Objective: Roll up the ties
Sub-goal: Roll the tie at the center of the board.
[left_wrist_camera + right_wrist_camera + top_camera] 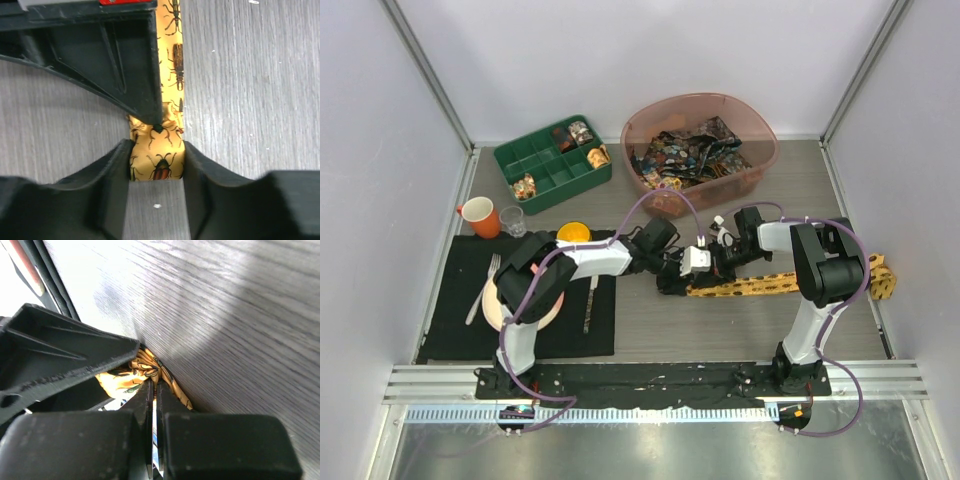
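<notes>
— What do we have around the work?

— Taking the left end of the yellow tie (760, 285) as our centre, the pink basin (765, 155) sits at twelve o'clock with the dark ties (690, 150) heaped in it. The green tray (535, 160) is at ten o'clock. The orange mug (478, 217), a glass (513, 221) and the black mat (450, 320) with its plate (492, 300) lie toward nine. All of them are well apart from the yellow tie.

— And where does that tie lie?

— It lies flat on the table (720, 330), running toward three o'clock, with its far end bunched near the table's right edge.

— Does anything block our view of it?

— In the left wrist view, a black finger (135, 65) of the right gripper (152, 390) comes down from the upper left and covers part of the fabric.

— How do the jaws stand?

— The left gripper (156, 152) is part-way spread. The tie's end fills the gap, and both pads (120, 165) are against its edges. The right gripper's fingers are pressed nearly together, leaving a thin slit. There is yellow fabric at their tips, but we cannot tell whether they nip it.
</notes>
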### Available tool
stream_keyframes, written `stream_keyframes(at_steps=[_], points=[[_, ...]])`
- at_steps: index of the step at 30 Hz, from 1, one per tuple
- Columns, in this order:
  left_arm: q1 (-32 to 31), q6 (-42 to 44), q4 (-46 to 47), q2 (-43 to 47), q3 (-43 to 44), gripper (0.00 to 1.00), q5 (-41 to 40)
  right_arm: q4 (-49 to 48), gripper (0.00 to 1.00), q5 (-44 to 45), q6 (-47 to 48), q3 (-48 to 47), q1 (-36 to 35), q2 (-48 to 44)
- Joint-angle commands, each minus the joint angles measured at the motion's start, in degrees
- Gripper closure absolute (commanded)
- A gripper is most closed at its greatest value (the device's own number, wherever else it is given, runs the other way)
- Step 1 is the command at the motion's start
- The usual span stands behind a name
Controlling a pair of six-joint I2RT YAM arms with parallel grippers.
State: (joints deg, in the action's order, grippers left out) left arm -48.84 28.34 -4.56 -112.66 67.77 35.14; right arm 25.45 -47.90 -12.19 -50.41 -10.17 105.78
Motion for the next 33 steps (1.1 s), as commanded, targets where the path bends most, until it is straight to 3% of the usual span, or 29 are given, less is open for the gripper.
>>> stream_keyframes(at_steps=[1, 5, 7, 11, 33], points=[[0.06, -1.7, 2.36, 2.89, 0.17, 0.59, 2.39, -2.69, 0.99, 13.97, 3.49, 1.99, -1.78, 2.59], [-0.55, -4.43, 2.89, 2.62, 1.66, 0.59, 3.45, -2.69, 0.99, 14.5, 3.31, 2.16, -1.78, 2.59], [-0.73, -6.35, 2.89, 2.71, 1.75, 0.46, 1.96, -2.69, 0.99, 14.5, 3.22, 2.25, -1.6, 2.33], [0.15, -5.66, 1.92, 3.94, -0.7, 0.39, 0.46, -2.78, 1.0, 14.41, 3.13, 2.42, -1.69, 1.98], [0.41, -3.9, 3.32, 4.56, -2.11, 0.55, 1.25, -3.13, 0.99, 14.59, 2.87, 2.6, -1.52, 2.07]])
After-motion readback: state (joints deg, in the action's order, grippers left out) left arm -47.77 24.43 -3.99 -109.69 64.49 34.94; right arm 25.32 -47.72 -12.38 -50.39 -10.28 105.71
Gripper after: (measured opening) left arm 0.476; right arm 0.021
